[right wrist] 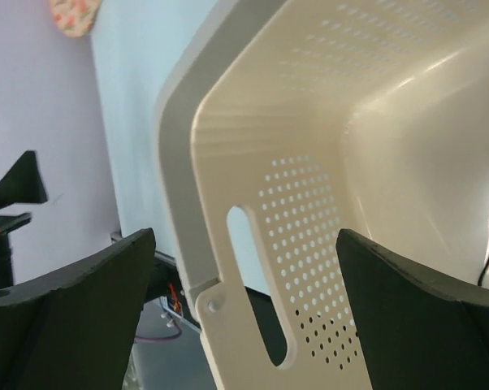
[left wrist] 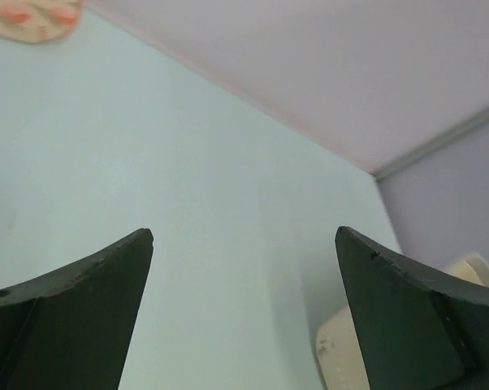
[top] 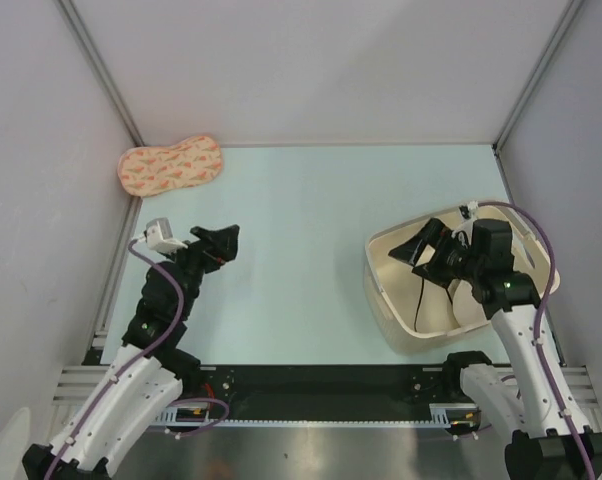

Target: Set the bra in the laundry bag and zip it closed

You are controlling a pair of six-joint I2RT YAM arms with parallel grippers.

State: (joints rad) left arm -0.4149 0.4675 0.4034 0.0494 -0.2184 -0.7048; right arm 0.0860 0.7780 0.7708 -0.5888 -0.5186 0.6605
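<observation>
Cream basket (top: 386, 310): bra (top: 419, 302) mostly hidden, only thin black strap clear. Far-left table (top: 311, 230) corner: laundry bag (top: 171, 167), flat, near walls. L gripper (left wrist: 244, 309) spread wide, empty, bare table ahead. R gripper (right wrist: 244, 309) spread wide, empty, by basket rim.

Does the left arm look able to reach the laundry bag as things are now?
Probably yes. The bag lies flat in the far left corner, and only bare table lies between it and the open, empty left gripper. The nearby walls may cramp the approach.
</observation>
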